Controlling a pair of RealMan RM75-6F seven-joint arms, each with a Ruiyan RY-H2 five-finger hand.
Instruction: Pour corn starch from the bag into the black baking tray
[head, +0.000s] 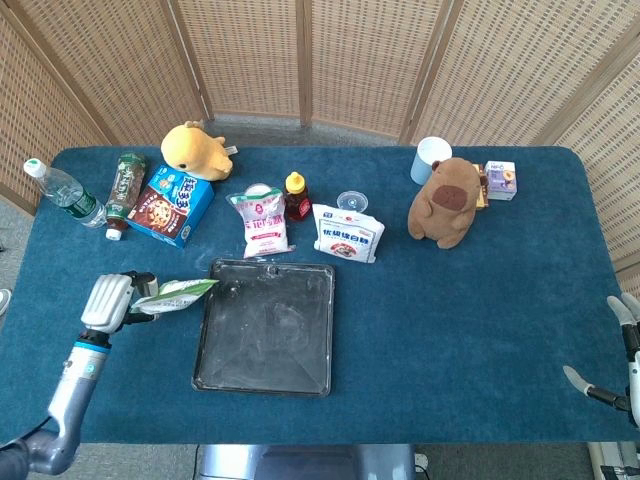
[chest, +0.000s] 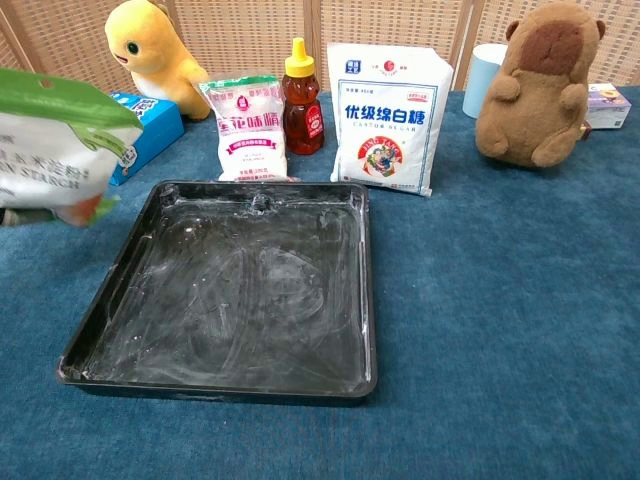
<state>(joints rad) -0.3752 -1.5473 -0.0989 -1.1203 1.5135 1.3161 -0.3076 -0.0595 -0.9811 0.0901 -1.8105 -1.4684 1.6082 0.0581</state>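
Note:
The corn starch bag (head: 175, 296), white with a green top, hangs nearly upright just left of the black baking tray (head: 266, 327). My left hand (head: 105, 303) grips the bag from its left end. In the chest view the bag (chest: 58, 158) fills the upper left, lifted off the cloth, and the hand is hidden behind it. The tray (chest: 235, 287) lies flat with thin white dust smears inside. My right hand (head: 625, 350) hovers at the table's far right edge, fingers apart, holding nothing.
Behind the tray stand a small white packet (head: 261, 220), a honey bottle (head: 295, 195) and a sugar bag (head: 347, 233). A brown plush (head: 444, 201), blue cup (head: 431, 158), yellow plush (head: 197, 150), cookie box (head: 171, 205) and two bottles (head: 95, 195) line the back.

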